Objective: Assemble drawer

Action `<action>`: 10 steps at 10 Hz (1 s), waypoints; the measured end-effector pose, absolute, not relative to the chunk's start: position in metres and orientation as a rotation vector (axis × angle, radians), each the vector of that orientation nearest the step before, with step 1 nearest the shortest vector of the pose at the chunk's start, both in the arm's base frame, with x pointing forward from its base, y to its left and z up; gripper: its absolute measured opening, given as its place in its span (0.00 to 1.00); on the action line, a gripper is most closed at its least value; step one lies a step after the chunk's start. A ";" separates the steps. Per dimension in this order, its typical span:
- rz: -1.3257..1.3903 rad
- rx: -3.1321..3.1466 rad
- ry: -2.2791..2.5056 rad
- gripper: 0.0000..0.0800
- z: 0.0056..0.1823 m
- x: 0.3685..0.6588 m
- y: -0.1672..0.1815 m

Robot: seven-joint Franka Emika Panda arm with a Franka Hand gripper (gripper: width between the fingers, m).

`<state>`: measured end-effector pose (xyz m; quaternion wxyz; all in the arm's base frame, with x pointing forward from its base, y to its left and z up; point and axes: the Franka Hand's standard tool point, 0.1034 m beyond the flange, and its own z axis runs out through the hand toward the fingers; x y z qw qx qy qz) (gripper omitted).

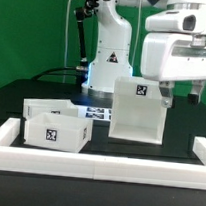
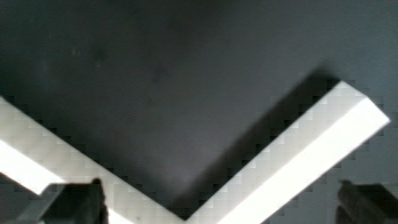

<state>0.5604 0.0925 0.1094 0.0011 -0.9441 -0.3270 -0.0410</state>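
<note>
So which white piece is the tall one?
The boxy case, on the exterior view's right near the tool. The front tray and back tray beside it are low and shallow.

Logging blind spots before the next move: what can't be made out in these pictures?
Exterior view: flat white marker board partly hidden behind tall white plastic case and two shallow white trays; their tags too small to read.
Wrist view: gripper fingers cut off at the picture's edge.

My fingertips (image 2: 68,203) stand wide apart with nothing between them; beyond, two white walls (image 2: 329,125) meet in a corner on the dark table (image 2: 169,90).
</note>
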 end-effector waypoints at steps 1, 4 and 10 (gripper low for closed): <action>-0.133 -2.993 -0.919 0.81 0.108 0.561 0.093; -0.127 -3.058 -0.615 0.81 0.107 0.560 0.094; -0.106 -3.087 0.102 0.81 0.139 0.535 0.089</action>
